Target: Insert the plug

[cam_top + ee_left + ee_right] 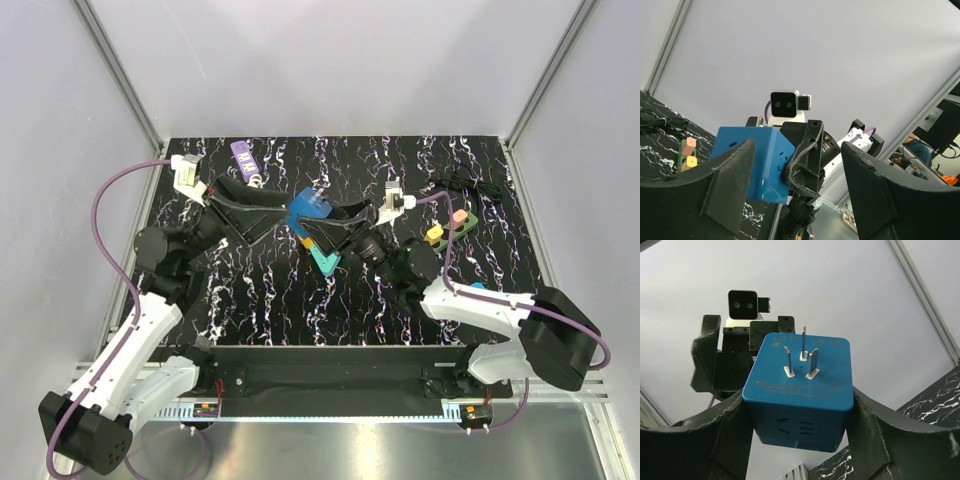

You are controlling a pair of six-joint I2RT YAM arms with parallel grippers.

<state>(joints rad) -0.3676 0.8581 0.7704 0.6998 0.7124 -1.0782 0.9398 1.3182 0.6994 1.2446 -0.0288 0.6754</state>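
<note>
Carry step, seemingly: the blue plug (800,390) is clamped between the right fingers (875,440), lifted off the worktop (260,290), prongs exposed. The left fingers (725,190) are spread open just beside it. Next, the prongs need lining up with a socket.

Black cable (465,186) far right; pegged green board (449,226) nearby.

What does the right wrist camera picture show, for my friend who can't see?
A blue plug with three metal prongs pointing at the camera sits gripped in the right claw. Behind it the left claw faces us, open, before a grey wall.
</note>
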